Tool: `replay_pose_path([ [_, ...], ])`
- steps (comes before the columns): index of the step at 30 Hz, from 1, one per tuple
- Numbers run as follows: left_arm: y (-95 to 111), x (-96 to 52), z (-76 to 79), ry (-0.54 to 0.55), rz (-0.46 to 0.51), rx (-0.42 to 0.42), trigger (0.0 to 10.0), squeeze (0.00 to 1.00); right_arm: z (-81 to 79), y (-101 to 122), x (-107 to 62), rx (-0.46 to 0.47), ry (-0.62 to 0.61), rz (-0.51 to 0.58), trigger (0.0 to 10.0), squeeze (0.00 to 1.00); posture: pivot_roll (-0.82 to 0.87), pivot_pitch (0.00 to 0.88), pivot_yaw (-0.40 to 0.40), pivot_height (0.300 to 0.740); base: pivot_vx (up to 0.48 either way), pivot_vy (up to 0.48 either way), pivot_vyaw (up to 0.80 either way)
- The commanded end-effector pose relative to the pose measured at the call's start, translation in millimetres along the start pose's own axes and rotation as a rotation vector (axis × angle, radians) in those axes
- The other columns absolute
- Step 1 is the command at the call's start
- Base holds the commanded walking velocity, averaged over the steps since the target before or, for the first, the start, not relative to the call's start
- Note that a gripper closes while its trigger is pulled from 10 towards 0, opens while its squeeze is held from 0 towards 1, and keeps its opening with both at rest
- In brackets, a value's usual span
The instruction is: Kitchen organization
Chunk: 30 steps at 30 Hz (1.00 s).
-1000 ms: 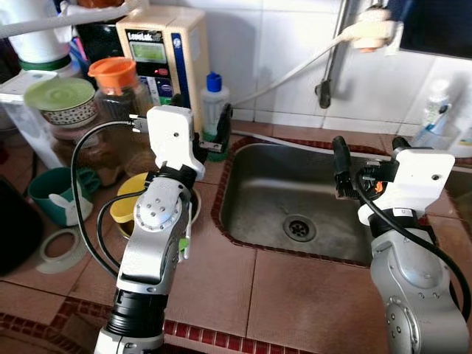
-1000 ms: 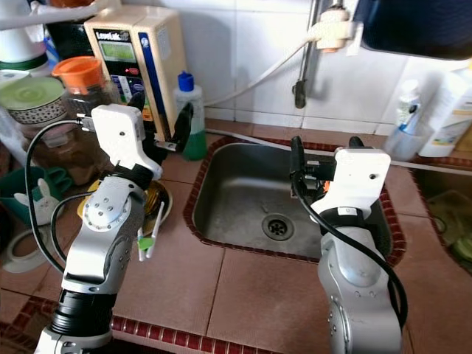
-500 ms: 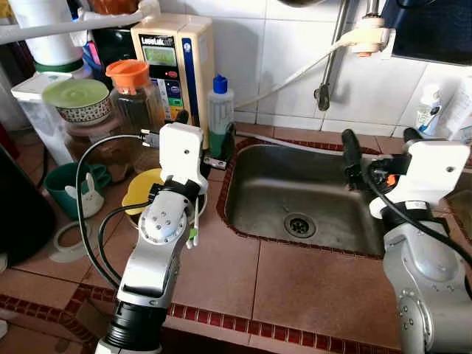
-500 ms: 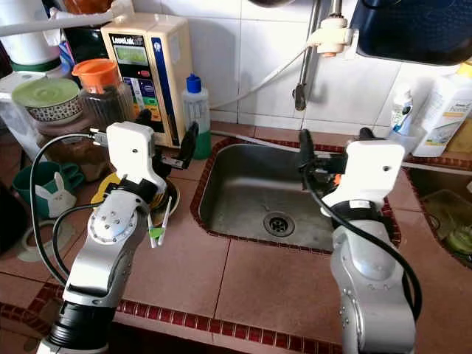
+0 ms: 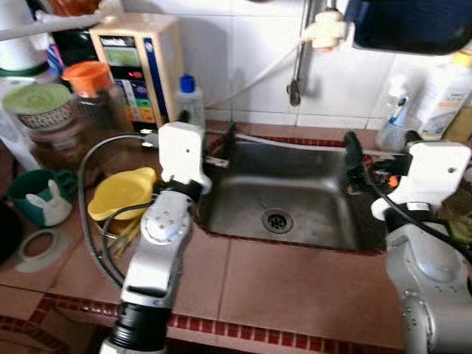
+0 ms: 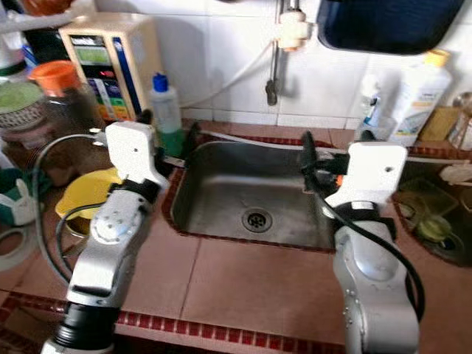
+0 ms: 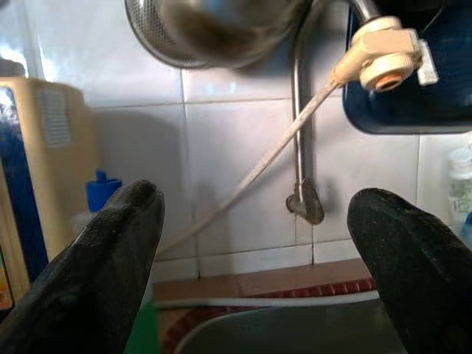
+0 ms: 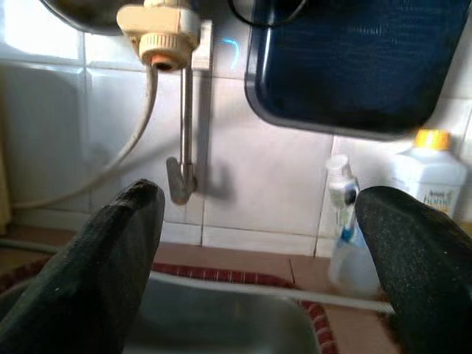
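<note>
Both hands hover spread and empty over the sink at frame centre: left hand, right hand. Motion blur softens the bench. Wrist views reveal the tap and dark tray cropped overhead.

home kitchen: steel sink in tiled counter, wall tap, dish soap bottle.

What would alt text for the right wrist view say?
The right gripper, fingers spread open and empty, points at a white tiled wall above the sink. Ahead are a metal tap pipe, a dark blue tray hanging on the wall, and a yellow-capped bottle.
</note>
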<state>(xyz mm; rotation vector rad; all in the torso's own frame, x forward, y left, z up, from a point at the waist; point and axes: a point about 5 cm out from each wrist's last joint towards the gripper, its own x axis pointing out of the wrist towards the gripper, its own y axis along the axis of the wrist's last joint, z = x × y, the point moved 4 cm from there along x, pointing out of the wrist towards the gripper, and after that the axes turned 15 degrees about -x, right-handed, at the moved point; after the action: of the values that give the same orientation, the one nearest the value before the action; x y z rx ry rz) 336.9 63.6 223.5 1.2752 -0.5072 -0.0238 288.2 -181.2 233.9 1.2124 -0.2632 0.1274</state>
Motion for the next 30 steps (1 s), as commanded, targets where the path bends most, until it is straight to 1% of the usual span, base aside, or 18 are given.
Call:
replay_pose_path([
  [1,4.5,-0.3,-9.6,0.021,0.007,0.019,10.0,0.00,-6.9,3.2,1.2,0.016,0.024,0.008,10.0,0.00,0.04,0.007,0.018,0.740,0.000,-0.371,0.00],
  [6,3.3,-0.9,-10.1,0.022,0.000,0.014,10.0,0.00,-8.6,1.7,0.6,0.016,0.030,0.003,10.0,0.00,0.04,0.008,0.018,0.740,0.000,-0.349,0.00],
  [10,3.9,-0.6,-10.1,0.020,0.000,0.021,10.0,0.00,-9.1,1.2,0.6,0.017,0.031,0.001,10.0,0.00,0.04,0.008,0.018,0.740,0.000,0.000,0.00],
  [13,4.9,-0.2,-10.8,0.024,0.006,-0.005,10.0,0.00,-9.7,1.3,0.7,0.019,0.032,0.002,10.0,0.00,0.04,0.008,0.019,0.740,0.000,0.000,0.00],
  [14,4.8,0.0,-10.7,0.020,0.005,0.007,10.0,0.00,-9.8,1.4,0.7,0.019,0.032,0.002,10.0,0.00,0.04,0.008,0.019,0.740,0.000,0.000,0.00],
  [20,2.2,-1.2,-11.3,0.028,-0.005,-0.001,10.0,0.00,-12.2,1.0,0.7,0.026,0.045,0.000,10.0,0.00,0.05,0.007,0.018,0.740,0.000,0.000,0.00],
  [26,-8.5,-7.9,-20.2,0.053,-0.040,0.049,10.0,0.00,-15.4,1.0,2.3,0.060,0.066,-0.004,10.0,0.00,0.05,0.007,0.014,0.740,0.000,0.000,0.00],
  [30,-10.0,-17.9,-26.5,0.045,-0.051,0.099,10.0,0.00,-16.3,-0.5,3.6,0.101,0.093,-0.016,10.0,0.00,0.06,0.008,0.010,0.740,0.000,0.000,0.00],
])
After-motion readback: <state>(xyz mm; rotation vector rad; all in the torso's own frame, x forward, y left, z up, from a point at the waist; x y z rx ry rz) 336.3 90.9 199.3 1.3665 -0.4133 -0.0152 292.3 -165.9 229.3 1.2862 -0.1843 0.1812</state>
